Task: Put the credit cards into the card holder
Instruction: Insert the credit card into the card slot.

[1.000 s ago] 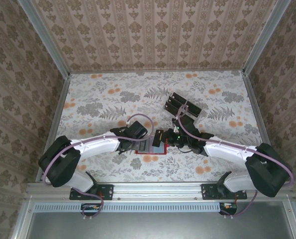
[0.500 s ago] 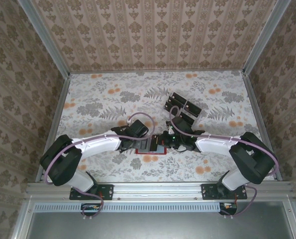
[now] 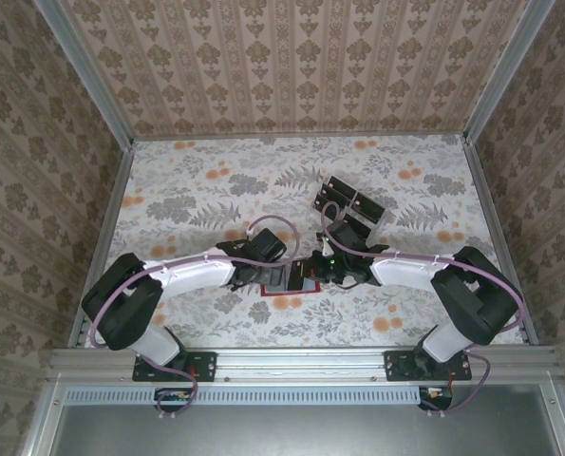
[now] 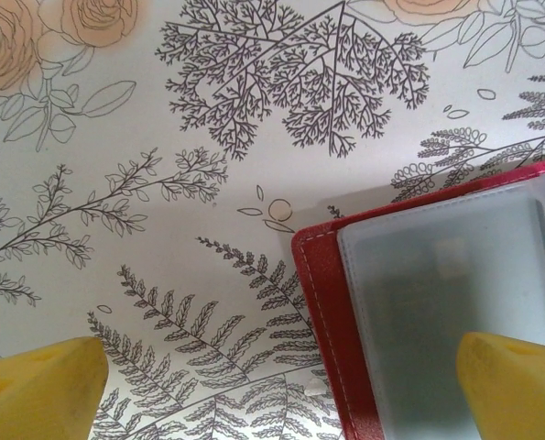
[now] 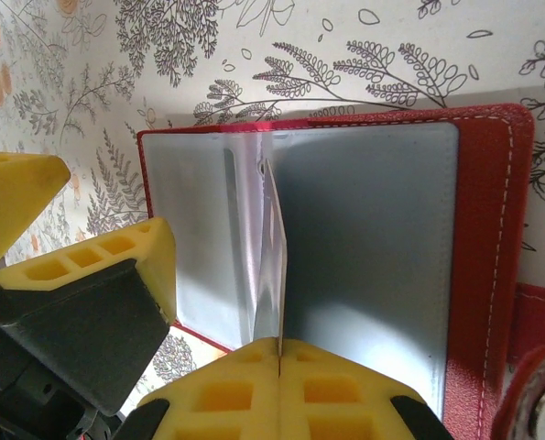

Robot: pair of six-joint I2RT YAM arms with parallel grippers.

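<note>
The card holder [image 5: 492, 238] lies open on the flowered table, red with grey clear sleeves [image 5: 364, 247]. My right gripper [image 5: 279, 353] is shut on a thin glossy credit card [image 5: 274, 247], seen edge-on and standing over the holder's fold. Whether the card's far end is inside a sleeve I cannot tell. My left gripper [image 4: 281, 394] is open wide across the holder's corner [image 4: 320, 302], one of its fingertips [image 4: 515, 385] over the grey inside. From above, the left gripper [image 3: 274, 273] and the right gripper [image 3: 308, 275] meet over the holder [image 3: 284, 294]. More black credit cards [image 3: 334, 195] stand in a rack.
A black rack [image 3: 358, 204] stands behind the right gripper, towards the table's back. The left gripper's yellow fingers [image 5: 107, 261] sit close beside the right gripper at the holder's left page. Patterned walls close the table in on three sides.
The right gripper has moved down, over the open holder, and its arm has folded inward. The left gripper has shifted slightly right.
</note>
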